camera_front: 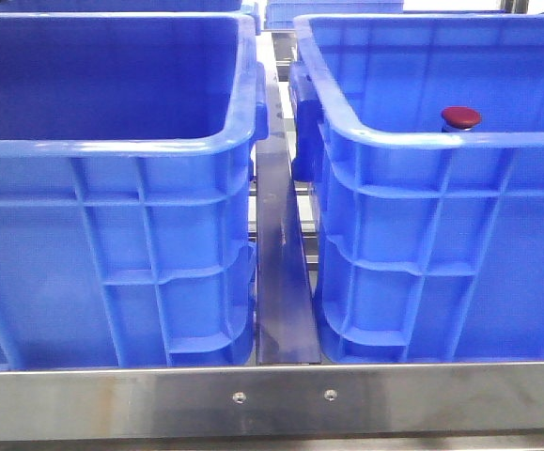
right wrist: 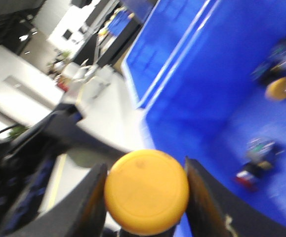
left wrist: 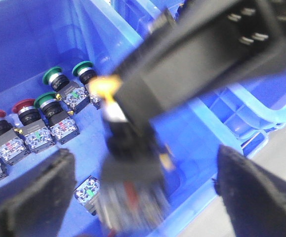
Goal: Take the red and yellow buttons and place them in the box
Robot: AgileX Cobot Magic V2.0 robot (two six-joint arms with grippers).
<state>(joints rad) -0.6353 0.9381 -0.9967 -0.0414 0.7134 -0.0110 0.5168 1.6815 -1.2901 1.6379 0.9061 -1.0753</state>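
My right gripper [right wrist: 146,193] is shut on the yellow button [right wrist: 146,191]; its round cap sits between both fingers [right wrist: 91,207] above a blue crate's wall. My left gripper [left wrist: 147,197] is open, its fingers [left wrist: 34,197] wide apart over a crate floor. Between them is a blurred black and silver block [left wrist: 133,182] with a red streak, touching neither finger. A black arm [left wrist: 202,54] crosses above it, with a yellow spot [left wrist: 103,86] at its tip. A dark red button cap [camera_front: 461,116] shows just over the right crate's near rim [camera_front: 441,141]. Only a dark bit of a gripper shows in the front view.
Two blue crates stand side by side, the left crate [camera_front: 112,146] and the right one, behind a metal rail [camera_front: 272,399]. Green-capped [left wrist: 52,75] and red-capped [left wrist: 23,105] buttons lie in a row on a crate floor. Another yellow button [right wrist: 277,89] lies in a crate.
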